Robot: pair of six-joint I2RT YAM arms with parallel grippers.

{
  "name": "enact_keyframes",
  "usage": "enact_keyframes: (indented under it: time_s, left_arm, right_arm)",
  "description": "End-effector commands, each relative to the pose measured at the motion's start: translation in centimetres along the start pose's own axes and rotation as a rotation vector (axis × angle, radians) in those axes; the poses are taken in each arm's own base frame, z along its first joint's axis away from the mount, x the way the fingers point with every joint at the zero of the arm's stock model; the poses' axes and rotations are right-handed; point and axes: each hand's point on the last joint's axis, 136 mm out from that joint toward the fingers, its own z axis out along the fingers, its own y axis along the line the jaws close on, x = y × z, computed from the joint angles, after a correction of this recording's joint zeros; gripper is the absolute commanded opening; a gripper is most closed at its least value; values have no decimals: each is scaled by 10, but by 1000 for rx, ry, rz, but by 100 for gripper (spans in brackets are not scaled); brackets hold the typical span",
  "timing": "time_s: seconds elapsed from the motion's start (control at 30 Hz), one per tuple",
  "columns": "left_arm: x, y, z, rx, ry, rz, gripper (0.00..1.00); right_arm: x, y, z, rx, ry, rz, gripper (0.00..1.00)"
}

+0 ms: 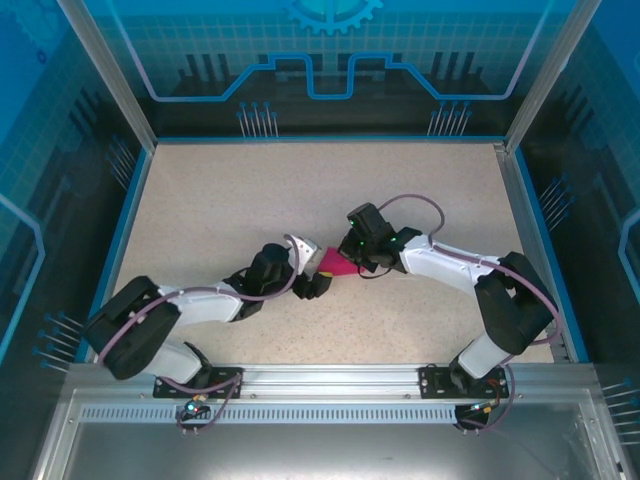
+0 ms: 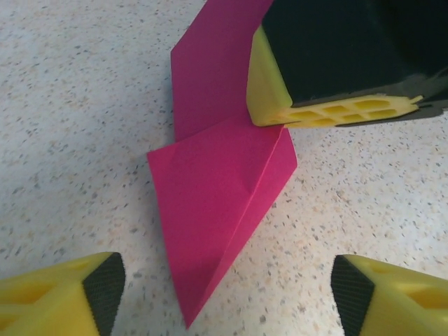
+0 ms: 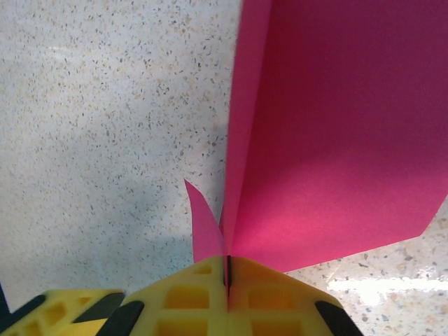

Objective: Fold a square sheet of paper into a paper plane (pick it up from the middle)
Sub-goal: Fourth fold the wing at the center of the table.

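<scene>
**Top view.** The speckled beige table [image 1: 220, 200] has broad bare ground on every side of the centre. It is edged by blue trim, with aluminium posts at the far corners. The translucent blue walls [image 1: 330, 60] carry lighter line graphics, with a gear shape at the top. The two arms meet mid-table. The left gripper [image 1: 308, 268] stands with its jaws apart just left of the magenta paper [image 1: 332, 264]. The right gripper [image 1: 350, 262] is on the paper's right side.

**Left wrist.** The paper [image 2: 217, 189] is thin, matte and folded into sharp-edged angular flaps. One crease runs down to a point that reaches between the left gripper's [image 2: 227, 297] fingers. Those fingers are yellow plastic with ribbed black pads [image 2: 105, 287]. They sit wide apart, clear of the paper and gripping nothing. Bare table lies on both sides of the point. The right gripper [image 2: 269, 91], a yellow tip with hollow cells under a black body, bears on the paper's upper part. I cannot tell whether the lower flap touches the table.

**Right wrist.** The right gripper [image 3: 227, 276] is closed tight, pinching the paper [image 3: 329, 140] at a fold. A wide flat panel fans away to the right, and a small curled sliver stands to the left. Open table lies to the left.
</scene>
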Motion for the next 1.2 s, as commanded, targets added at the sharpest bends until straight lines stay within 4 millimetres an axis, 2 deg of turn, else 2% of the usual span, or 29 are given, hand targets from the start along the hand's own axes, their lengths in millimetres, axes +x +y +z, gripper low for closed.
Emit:
enact_keyframes:
  time_s: [0.0,0.4,0.67,0.93,1.07,1.13,1.17]
  left_arm:
    - [-14,-15,11,63,-109,155,75]
    - [-5,-17,36,84,-183,224,66]
    - [-6,-15,38,73,-197,189,41]
    - [1,-11,41,59,-177,169,38]
    - [-1,-9,41,49,-181,168,27]
    - [-1,-9,43,47,-176,163,20]
    - [0,-9,43,47,-174,159,18]
  right_arm:
    - [11,-5,1,2,25,79,0]
    - [22,-6,9,-36,123,162,0]
    - [21,-10,10,-40,137,183,0]
    - [22,-7,10,-67,171,198,0]
    - [23,-8,9,-67,178,197,0]
    - [21,-8,8,-73,180,193,7]
    - [19,-7,5,-82,176,183,14]
